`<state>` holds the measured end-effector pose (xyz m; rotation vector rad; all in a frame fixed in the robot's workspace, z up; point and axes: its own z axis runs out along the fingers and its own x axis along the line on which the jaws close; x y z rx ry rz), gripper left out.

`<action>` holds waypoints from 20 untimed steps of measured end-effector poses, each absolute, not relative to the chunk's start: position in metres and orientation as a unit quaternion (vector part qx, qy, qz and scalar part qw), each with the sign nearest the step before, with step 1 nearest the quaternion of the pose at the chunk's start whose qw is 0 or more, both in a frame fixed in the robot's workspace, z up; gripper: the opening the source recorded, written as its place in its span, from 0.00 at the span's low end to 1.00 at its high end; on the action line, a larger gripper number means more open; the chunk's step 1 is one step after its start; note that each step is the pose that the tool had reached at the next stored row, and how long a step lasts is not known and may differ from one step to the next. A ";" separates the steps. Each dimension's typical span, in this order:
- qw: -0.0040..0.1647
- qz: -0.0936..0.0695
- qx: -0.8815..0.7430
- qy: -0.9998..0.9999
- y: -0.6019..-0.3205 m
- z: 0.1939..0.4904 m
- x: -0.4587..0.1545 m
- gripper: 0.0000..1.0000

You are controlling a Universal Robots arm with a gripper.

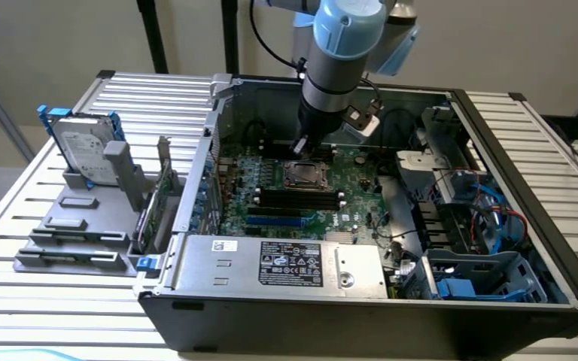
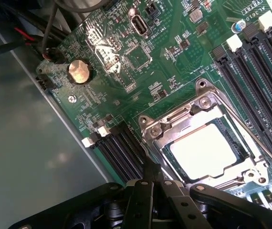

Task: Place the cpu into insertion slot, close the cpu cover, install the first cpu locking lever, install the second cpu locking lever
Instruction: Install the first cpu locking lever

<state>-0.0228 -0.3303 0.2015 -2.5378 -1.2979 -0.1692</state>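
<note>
The pale silver cpu point(image 2: 204, 151) lies in the insertion slot point(image 1: 303, 175) on the green board point(image 2: 121, 57). The silvery cpu cover point(image 2: 174, 131) is folded down over it, and the chip shows through the cover's window. A thin metal lever point(image 2: 260, 142) runs along one side of the cover. My gripper point(image 2: 150, 172) is shut with nothing between its fingers, and its black tip rests at a corner of the cover, beside a bank of black memory slots point(image 2: 119, 148). In the exterior view the gripper point(image 1: 299, 150) reaches down into the open case just behind the slot.
More long black memory slots point(image 1: 299, 199) lie in front of the slot. A grey power supply point(image 1: 279, 263) spans the case front. Cables point(image 1: 470, 203) and a blue drive cage point(image 1: 480, 278) fill the exterior view's right. A hard drive point(image 1: 83, 147) stands on a grey rack outside.
</note>
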 end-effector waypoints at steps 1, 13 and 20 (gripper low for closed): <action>0.143 -0.059 -0.879 -0.450 -0.330 0.201 -0.023 0.11; 0.142 -0.060 -0.878 -0.454 -0.331 0.198 -0.021 0.11; 0.141 -0.060 -0.877 -0.455 -0.332 0.198 -0.021 0.11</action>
